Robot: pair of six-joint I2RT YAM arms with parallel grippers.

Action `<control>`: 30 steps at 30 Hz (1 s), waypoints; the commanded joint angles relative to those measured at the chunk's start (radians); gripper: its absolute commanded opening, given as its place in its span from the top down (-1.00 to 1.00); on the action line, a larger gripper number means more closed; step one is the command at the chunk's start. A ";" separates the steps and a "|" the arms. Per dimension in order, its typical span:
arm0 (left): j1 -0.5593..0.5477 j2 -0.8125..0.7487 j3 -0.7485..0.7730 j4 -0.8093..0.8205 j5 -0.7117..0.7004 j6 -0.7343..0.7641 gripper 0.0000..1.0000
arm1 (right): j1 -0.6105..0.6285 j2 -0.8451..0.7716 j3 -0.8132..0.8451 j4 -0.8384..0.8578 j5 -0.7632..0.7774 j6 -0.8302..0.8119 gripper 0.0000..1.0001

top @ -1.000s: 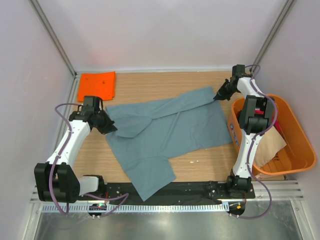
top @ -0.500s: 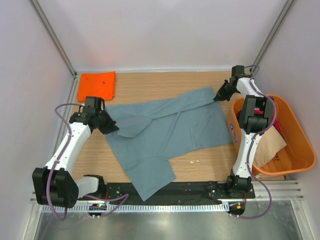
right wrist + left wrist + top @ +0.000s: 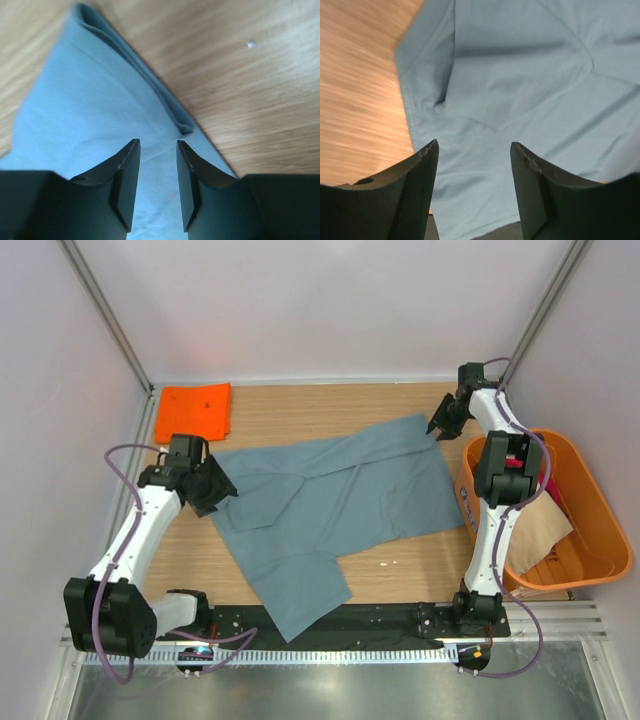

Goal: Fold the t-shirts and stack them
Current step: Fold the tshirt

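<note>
A grey-blue shirt (image 3: 330, 505) sprawls over a wooden table (image 3: 300, 405) between white walls (image 3: 330, 310); the left gripper (image 3: 228, 492) and right gripper (image 3: 436, 430) hover at its edges, jaws apart, holding nothing.

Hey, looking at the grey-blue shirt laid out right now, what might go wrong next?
The near end of the grey-blue shirt lies over the black rail, so it may snag or slide off. Its far right corner lies doubled over by the open right fingers, which could skew a fold.

Orange tub (image 3: 598, 525) (far right) on wooden table (image 3: 330, 410)
</note>
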 commanded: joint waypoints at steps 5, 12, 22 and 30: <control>0.005 0.182 0.189 0.128 -0.177 0.250 -0.27 | 0.026 0.061 0.201 0.142 -0.020 -0.094 0.09; 0.069 0.516 0.442 0.201 -0.174 0.411 -0.25 | 0.028 0.152 0.287 0.225 -0.083 -0.200 -0.01; 0.138 0.763 0.617 0.222 -0.122 0.517 -0.22 | 0.026 0.216 0.367 0.230 -0.131 -0.272 -0.01; 0.148 0.843 0.638 0.228 -0.061 0.522 -0.22 | 0.028 0.221 0.336 0.219 -0.175 -0.291 0.10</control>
